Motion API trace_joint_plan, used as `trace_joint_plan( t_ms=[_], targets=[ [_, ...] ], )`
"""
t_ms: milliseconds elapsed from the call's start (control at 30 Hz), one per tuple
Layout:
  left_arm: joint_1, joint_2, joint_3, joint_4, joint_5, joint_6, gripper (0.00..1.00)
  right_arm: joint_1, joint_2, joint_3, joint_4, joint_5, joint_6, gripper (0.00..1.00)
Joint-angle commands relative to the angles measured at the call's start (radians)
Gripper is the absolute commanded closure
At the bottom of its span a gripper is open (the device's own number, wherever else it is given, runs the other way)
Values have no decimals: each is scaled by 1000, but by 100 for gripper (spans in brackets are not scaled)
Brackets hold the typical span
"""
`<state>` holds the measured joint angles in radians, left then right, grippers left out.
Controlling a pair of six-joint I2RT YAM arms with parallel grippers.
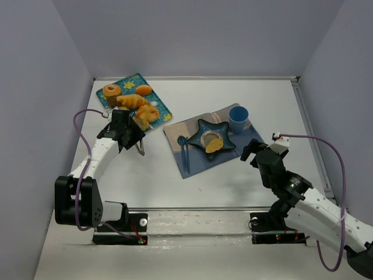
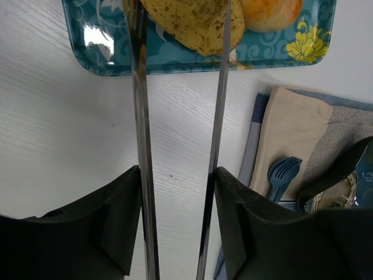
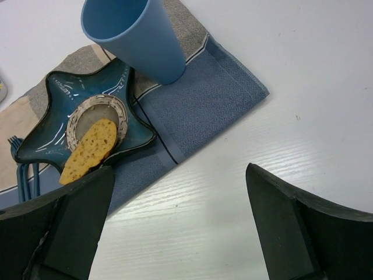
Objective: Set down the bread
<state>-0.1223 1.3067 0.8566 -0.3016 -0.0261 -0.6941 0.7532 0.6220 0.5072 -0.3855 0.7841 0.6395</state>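
My left gripper (image 2: 178, 181) is shut on a pair of metal tongs (image 2: 141, 151), one finger against the outside of each arm. The tongs reach to the teal tray (image 2: 105, 55), and their arms straddle a speckled yellow bread slice (image 2: 195, 23) at the tray's near edge. The tips are cut off by the frame. From above, the left gripper (image 1: 125, 133) sits just below the tray (image 1: 137, 76), which holds several breads. Another bread slice (image 1: 214, 144) lies in the star-shaped plate (image 1: 224, 129). Open and holding nothing, my right gripper (image 1: 252, 153) hovers over bare table right of the plate.
A blue cup (image 1: 238, 115) stands behind the plate on a blue and beige napkin (image 1: 180, 134). A blue fork (image 1: 183, 151) lies on the napkin's left part. An orange bun (image 2: 271, 13) sits on the tray beside the speckled slice. Grey walls enclose the table.
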Motion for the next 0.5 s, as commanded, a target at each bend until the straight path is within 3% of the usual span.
trace_joint_plan(
  t_ms=[0, 200, 333, 400, 467],
  targets=[
    [9, -26, -1, 41, 22, 18, 52, 3, -7, 24, 14, 50, -4, 0],
    [9, -57, 1, 19, -14, 5, 65, 3, -8, 25, 16, 49, -3, 0],
    [9, -57, -2, 9, -9, 7, 79, 3, -11, 25, 16, 44, -4, 0],
    [9, -58, -2, 2, -6, 4, 94, 3, -11, 25, 14, 43, -4, 0],
    [9, -63, -2, 1, -5, 4, 94, 3, -16, 25, 13, 43, -3, 0]
  ],
)
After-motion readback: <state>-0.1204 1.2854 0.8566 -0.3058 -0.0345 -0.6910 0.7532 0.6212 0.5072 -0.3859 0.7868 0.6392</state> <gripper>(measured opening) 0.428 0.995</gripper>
